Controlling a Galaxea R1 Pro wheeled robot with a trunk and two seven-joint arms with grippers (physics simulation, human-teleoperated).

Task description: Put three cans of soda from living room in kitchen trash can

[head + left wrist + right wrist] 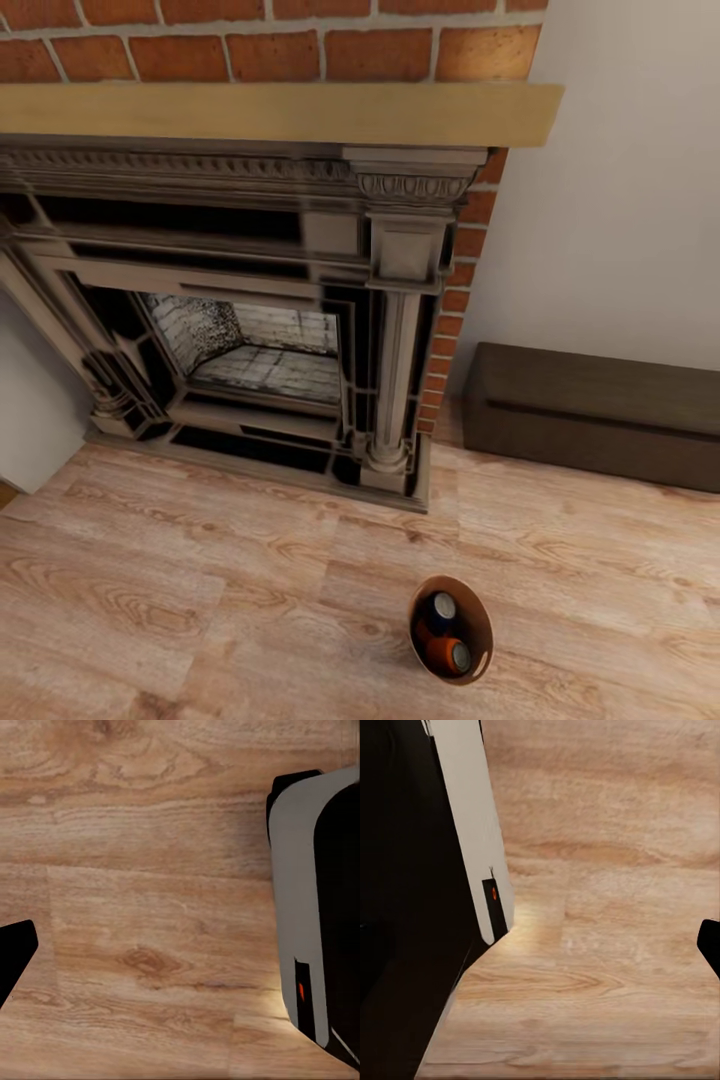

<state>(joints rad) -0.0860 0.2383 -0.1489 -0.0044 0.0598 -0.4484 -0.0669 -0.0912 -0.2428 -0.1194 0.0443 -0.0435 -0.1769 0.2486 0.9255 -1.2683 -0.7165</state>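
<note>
From the head camera I see the tash can (451,629) standing on the plank floor (200,600), near and right of the fireplace (250,320). Two cans of soda (444,632) lie inside; a third may be hidden beneath. In both wrist views black fingertips show spread wide at the edges, with only floor and robot body (315,907) beyond, so both claws are open and empty.
</note>
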